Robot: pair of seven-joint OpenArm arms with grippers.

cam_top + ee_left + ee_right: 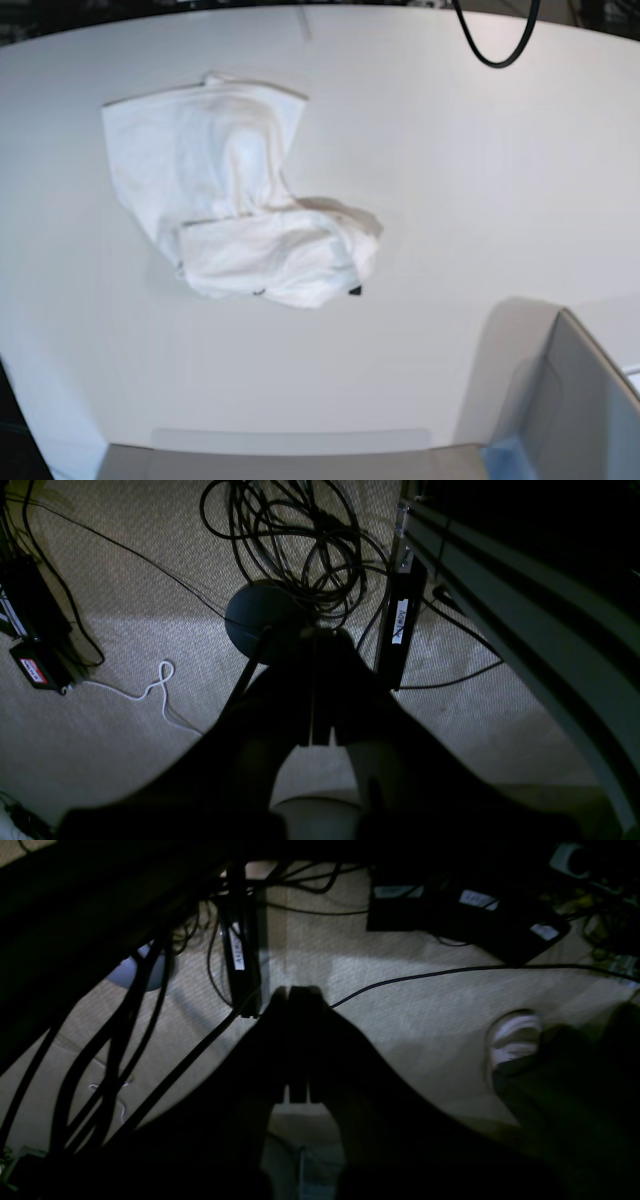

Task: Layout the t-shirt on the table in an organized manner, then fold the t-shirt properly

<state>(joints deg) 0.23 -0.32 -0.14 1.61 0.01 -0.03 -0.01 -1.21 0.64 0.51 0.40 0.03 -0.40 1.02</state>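
Crumpled shirt [240,200] sitting upper left on the table [450,200], both grippers [320,690] [295,1045] pinched together, empty, dangling below over the floor, so closer to the left arm's side.

A plain white t-shirt [235,195] on a white table [480,180] (grey box [575,410] nearby).

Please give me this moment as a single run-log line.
t-shirt: crumpled on table, not laid out | left gripper: shut, empty, over floor | right gripper: shut, empty, over floor | stage: not started
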